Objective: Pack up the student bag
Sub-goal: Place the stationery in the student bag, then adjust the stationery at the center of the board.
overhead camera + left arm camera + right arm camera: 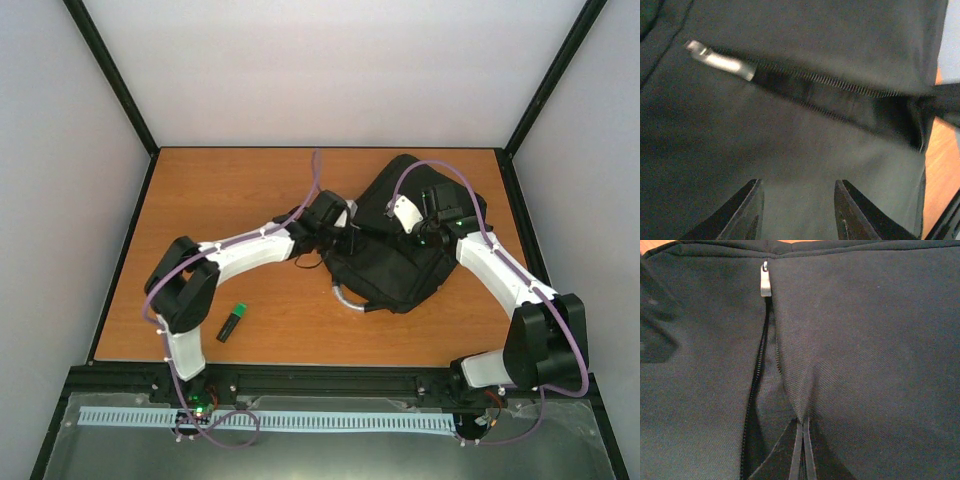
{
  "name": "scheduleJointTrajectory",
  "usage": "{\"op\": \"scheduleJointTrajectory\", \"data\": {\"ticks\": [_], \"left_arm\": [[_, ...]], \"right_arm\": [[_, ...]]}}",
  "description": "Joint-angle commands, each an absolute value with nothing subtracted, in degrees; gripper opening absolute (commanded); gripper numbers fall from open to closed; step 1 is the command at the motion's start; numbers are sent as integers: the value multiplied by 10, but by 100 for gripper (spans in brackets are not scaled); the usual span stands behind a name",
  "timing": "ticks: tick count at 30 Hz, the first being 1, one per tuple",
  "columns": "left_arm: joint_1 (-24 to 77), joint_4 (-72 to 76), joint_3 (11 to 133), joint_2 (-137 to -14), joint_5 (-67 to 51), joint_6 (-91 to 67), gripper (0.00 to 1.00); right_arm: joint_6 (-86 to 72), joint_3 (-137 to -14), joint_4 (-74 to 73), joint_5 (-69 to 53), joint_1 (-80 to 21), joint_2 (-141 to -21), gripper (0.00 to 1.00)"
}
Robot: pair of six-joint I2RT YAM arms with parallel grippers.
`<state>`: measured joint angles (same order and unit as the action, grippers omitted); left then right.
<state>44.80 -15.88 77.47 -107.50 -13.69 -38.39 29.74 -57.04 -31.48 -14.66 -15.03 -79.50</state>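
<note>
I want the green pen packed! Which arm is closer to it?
Left. The left arm bends right beside the pen on the table; the right arm is on the far side, reaching over the bag.

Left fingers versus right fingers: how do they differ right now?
The left fingers are spread apart and hold nothing; the right fingers are pressed together, pinching a fold of the student bag. In the top view the left fingers sit at the bag's left edge, the right fingers further over its body. Both are dark, and close to the bag's open zip.
</note>
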Motion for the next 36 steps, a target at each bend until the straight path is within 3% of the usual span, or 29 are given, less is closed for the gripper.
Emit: {"op": "scheduleJointTrajectory", "data": {"ticks": [1,12,19,26,36], "left_arm": [[447,-232,723,-998,-98,-344,49],[442,-420,583,-865,163,-367,99],[433,-478,511,-822,256,-424,100],[406,-484,457,-784,260,-456,100],[327,-430,388,-738,147,-467,100]], "right_arm": [[302,-573,-313,-170,-151,-792,3],[302,-574,-315,-174,-151,-790,3],[302,-575,-316,-177,-151,-792,3],[302,-575,-316,-176,-151,-794,3],[304,-576,-317,-179,-150,-798,3]]}}
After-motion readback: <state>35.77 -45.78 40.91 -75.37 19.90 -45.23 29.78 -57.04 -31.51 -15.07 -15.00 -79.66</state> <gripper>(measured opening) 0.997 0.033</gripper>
